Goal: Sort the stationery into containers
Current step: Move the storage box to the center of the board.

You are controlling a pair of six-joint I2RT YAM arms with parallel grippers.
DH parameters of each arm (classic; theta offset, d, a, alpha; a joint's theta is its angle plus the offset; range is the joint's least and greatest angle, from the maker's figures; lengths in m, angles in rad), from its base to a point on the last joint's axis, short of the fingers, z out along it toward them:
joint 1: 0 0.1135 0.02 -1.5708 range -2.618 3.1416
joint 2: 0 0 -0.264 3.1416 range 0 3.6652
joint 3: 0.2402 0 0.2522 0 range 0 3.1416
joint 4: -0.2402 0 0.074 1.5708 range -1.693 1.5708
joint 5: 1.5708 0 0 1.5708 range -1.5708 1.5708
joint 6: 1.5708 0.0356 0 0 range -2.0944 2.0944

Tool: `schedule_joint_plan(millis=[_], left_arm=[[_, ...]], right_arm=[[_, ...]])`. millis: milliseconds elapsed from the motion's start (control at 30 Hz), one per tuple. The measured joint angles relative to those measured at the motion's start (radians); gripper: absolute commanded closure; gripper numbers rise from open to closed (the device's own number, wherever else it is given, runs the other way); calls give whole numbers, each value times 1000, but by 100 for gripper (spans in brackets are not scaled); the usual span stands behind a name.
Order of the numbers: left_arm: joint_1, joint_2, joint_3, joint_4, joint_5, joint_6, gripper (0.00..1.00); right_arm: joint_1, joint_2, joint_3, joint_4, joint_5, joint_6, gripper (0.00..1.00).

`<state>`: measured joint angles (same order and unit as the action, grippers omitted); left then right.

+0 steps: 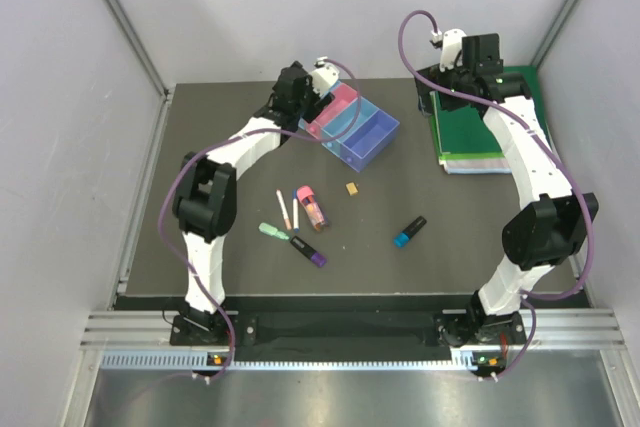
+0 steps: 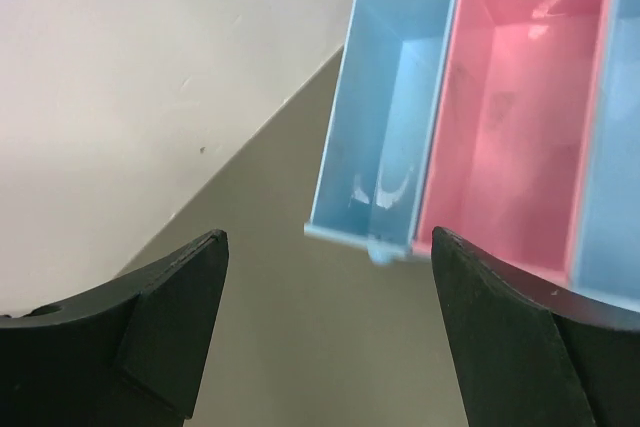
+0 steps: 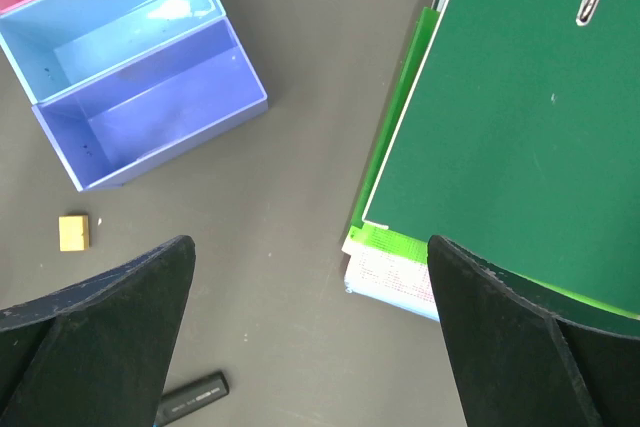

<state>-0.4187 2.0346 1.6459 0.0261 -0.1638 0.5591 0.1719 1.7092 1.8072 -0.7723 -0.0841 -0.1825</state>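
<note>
Left gripper (image 2: 328,247) fingers apart, empty, at end of light blue bin (image 2: 385,117). Right gripper (image 3: 310,247) spread wide, empty, over gap between violet-blue bin (image 3: 150,112) and binder (image 3: 520,117). Stationery (image 1: 295,213) loose mid-table (image 1: 450,267), well clear of the bins (top view).

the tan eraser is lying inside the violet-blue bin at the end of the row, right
No. The tan eraser lies on the table outside the violet-blue bin, not inside it. The bin is at the end of the row, as said. The right wrist view shows this.
</note>
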Motion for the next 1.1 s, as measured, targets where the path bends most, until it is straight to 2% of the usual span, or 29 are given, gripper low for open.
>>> schedule_joint_plan(millis=[167,333,667,1100], left_arm=[[7,175,177,6,-6,21,13],[13,268,233,5,-5,37,13],[40,288,233,0,31,65,15],[60,281,237,-79,178,95,22]], right_arm=[[0,0,-9,1,0,0,0],[0,0,-14,1,0,0,0],[0,-2,-34,2,-18,4,0],[0,-38,-66,0,-41,11,0]])
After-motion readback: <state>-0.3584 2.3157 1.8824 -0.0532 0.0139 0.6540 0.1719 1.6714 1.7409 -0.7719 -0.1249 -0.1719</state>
